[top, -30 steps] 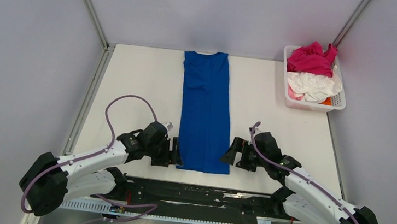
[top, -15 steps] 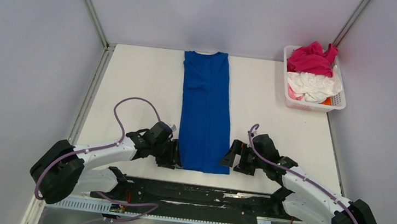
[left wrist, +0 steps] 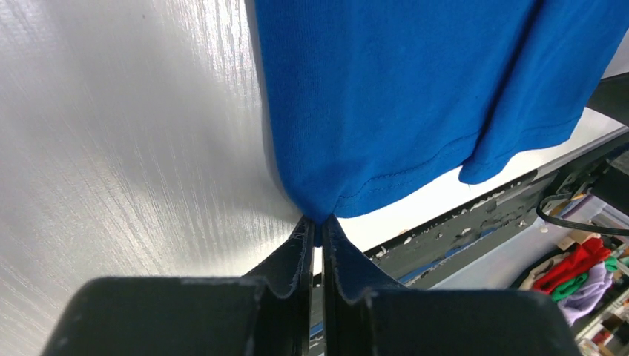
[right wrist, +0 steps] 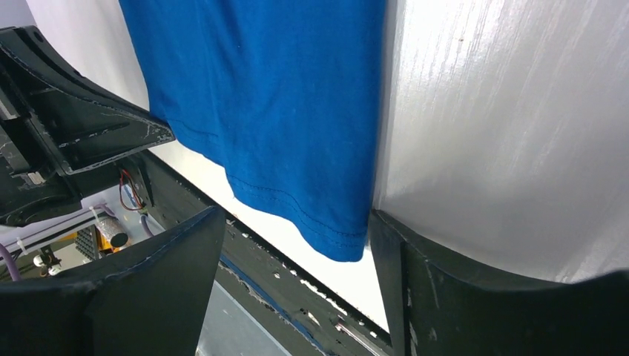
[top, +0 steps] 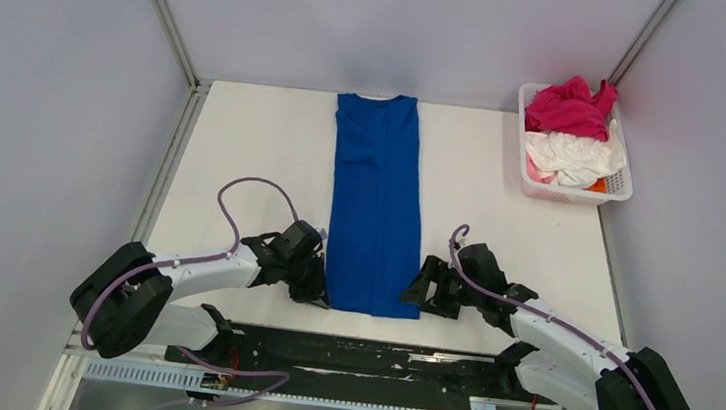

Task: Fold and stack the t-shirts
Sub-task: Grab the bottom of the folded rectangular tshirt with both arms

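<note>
— Where is the blue shirt (top: 375,206)?

— It lies flat on the table (top: 253,154), folded into a long narrow strip down the middle. The collar is at the far edge and the hem is at the near edge, just short of the black rail (top: 365,351).

— And the left gripper (left wrist: 314,226)?

— It sits low at the near left corner of the hem. Its wrist view shows both fingers (left wrist: 297,248) pressed together with the corner of the blue cloth pinched between their tips. The fabric bunches to a small point where it goes in.

— Is the right gripper (right wrist: 297,222) doing the same?

— No. It is at the near right corner, but its fingers stand wide apart. The corner of the hem lies in the gap between them. One finger is by the folded side edge, over the table, and the other is out toward the rail. Nothing is clamped there, and whether either finger touches the cloth cannot be told.

— How do the two arms sit?

— In the overhead view both reach inward from their bases, so the grippers face each other across the hem, one at each corner.

— What about the other shirts?

— They are bunched in the basket (top: 613,196) at the far right corner of the table, well apart from both grippers. The pink shirt (top: 569,109) fills the far end, and the white shirt (top: 573,155) is crumpled just nearer, touching it.
</note>
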Controlling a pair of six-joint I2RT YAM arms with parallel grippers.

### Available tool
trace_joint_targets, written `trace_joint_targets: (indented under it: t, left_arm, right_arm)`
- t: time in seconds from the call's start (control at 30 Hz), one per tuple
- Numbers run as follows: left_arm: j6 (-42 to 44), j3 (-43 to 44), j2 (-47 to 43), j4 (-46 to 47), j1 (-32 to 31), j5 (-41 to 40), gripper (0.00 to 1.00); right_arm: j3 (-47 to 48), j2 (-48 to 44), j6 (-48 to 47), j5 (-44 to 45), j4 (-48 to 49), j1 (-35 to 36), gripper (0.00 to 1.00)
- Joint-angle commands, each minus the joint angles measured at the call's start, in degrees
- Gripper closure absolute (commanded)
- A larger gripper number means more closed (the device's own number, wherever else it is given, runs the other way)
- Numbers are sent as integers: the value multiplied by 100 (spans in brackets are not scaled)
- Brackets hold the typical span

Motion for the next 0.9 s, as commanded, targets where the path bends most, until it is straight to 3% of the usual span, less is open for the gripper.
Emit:
trace_joint_targets:
  t: [0.0,0.33,0.87]
  left_arm:
    - [108,-43,191,-262,-25,-445,98]
    - [142,-70,69,-167,-18,-380,100]
    - [77,-270,-322,-237,-17,-292,100]
  right_arm:
    - [-61,277,-21,20,-37,1,27]
    - [-83,818,-84,-147,28,2,45]
    - [-78,630,-207,-209,-982,0,49]
